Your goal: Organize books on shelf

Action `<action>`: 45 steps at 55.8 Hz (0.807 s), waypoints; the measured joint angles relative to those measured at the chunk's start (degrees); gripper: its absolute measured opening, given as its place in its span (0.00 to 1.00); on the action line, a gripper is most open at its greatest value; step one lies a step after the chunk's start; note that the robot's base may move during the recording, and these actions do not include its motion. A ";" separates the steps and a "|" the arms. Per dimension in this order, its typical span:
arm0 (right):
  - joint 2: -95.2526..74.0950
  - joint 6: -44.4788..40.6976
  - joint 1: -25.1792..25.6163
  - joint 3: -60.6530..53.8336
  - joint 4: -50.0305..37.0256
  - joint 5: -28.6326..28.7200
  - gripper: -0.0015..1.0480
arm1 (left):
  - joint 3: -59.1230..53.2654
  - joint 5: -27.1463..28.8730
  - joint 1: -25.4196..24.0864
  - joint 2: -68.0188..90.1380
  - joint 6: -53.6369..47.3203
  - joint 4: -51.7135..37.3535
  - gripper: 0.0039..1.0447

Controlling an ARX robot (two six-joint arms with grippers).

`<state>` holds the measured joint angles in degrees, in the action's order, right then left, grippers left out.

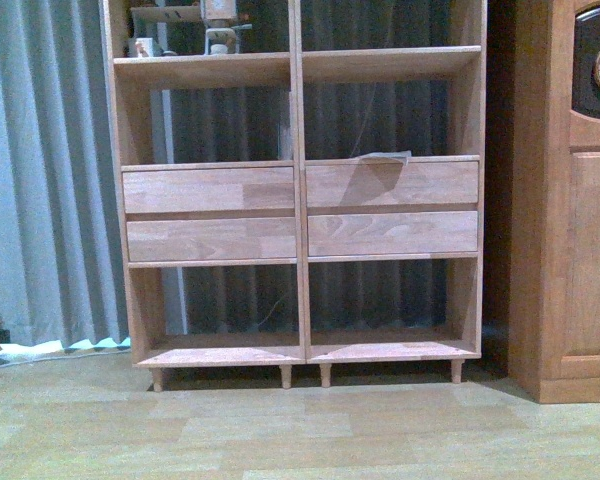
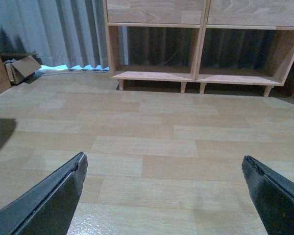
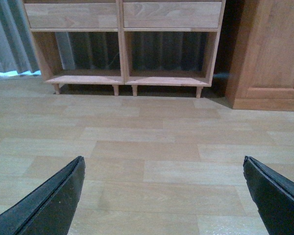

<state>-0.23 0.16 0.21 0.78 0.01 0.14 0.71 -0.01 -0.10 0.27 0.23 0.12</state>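
Books are not showing plainly in any view. The left gripper (image 2: 162, 157) is hanging over bare floor (image 2: 147, 127), its fingers spread wide with nothing between them. Ahead, the shelf (image 1: 210, 190) is standing against a curtain (image 1: 40, 170). Small items (image 1: 220, 30), too blurred to name, are sitting in its 11 o'clock compartment. A thin pale edge (image 1: 378, 157) is lying flat on the board above the upper right drawer (image 1: 392, 184), at about 1 o'clock from the shelf's middle and slightly overhanging. It may be a thin paperback, but I cannot tell. The right gripper (image 3: 162, 159) is also gaping wide and empty over the floor. A darker cabinet (image 1: 560, 250) is standing just right of the shelf.

If that edge is a paperback, it is probably light, floppy and slick-covered, so pinching it at the spine, its stiffest part, looks best. A thick book would be weighing more and staying rigid, suiting a grip across both covers near the spine.
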 joint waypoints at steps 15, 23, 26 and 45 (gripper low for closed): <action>0.00 0.00 0.00 0.00 0.00 0.00 0.93 | 0.00 0.00 0.00 0.00 0.00 0.00 0.93; 0.00 0.00 0.00 0.00 0.00 0.02 0.93 | 0.00 0.00 0.00 0.00 0.00 0.00 0.93; 0.00 0.00 0.00 0.00 0.00 0.02 0.93 | 0.00 0.00 0.00 0.00 0.00 0.00 0.93; 0.00 0.00 0.00 0.00 0.00 0.02 0.93 | 0.00 0.00 0.00 0.00 0.00 0.00 0.93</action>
<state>-0.23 0.16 0.21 0.78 0.01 0.16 0.71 -0.01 -0.10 0.27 0.23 0.12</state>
